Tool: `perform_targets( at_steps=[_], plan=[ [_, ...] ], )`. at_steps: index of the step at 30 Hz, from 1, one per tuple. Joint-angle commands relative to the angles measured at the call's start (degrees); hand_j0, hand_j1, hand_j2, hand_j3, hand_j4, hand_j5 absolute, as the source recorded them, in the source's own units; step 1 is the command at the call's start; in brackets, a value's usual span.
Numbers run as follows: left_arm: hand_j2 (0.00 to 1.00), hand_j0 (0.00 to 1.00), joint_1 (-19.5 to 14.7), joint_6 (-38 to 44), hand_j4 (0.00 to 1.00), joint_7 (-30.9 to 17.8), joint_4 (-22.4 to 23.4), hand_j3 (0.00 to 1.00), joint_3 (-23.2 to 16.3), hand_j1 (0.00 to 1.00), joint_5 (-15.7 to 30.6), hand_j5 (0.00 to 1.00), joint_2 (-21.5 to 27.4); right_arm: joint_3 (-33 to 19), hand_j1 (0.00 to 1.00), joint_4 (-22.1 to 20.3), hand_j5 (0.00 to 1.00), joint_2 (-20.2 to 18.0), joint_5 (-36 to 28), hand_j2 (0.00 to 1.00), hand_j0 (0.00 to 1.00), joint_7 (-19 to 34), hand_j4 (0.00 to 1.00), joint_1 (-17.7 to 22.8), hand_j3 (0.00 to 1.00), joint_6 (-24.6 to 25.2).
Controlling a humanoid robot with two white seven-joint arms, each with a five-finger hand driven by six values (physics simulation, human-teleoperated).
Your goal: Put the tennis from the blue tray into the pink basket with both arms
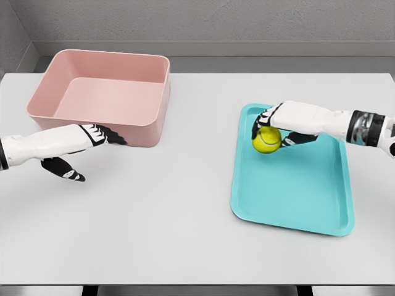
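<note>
Head view, right hand [271,126] fingers clasping tennis ball [266,140] over blue tray [290,191], pink basket [102,95] bare, left hand [92,139] fingers spread.

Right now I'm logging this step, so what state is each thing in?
Ball: over the tray, held in the right hand.
Right hand: shut on the ball.
Left hand: open, holding nothing, beside the basket's front wall.
Basket: upright, nothing inside.
Tray: flat on the table.

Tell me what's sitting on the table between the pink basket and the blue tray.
Nothing: the head view shows only bare white table between the pink basket and the blue tray.
</note>
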Motion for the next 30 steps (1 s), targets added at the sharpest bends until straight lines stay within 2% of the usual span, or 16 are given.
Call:
perform_targets(
  at_steps=[1, 18, 30],
  plan=[
    [1.00, 1.00, 0.00, 0.08, 1.00, 0.02, -0.01, 1.00, 0.15, 1.00, 0.40, 1.00, 0.07, 0.01, 0.54, -0.92, 0.54, 0.86, -0.54, 0.54, 0.54, -0.04, 0.54, 0.00, 0.54, 0.15],
    [1.00, 1.00, 0.00, 0.08, 1.00, 0.11, -0.01, 1.00, 0.15, 1.00, 0.49, 1.00, -0.01, 0.71, 0.54, -1.45, 0.54, 6.14, -0.63, 0.54, 0.54, 0.04, 0.54, -1.23, 0.54, 0.15],
    [1.00, 1.00, 0.09, 0.08, 1.00, 0.11, -0.01, 1.00, 0.15, 1.00, 0.49, 1.00, 0.07, 2.11, 0.54, -1.36, 0.54, 11.67, -0.45, 0.54, 0.54, 0.48, 0.54, -1.23, 0.54, 0.15]
  ],
)
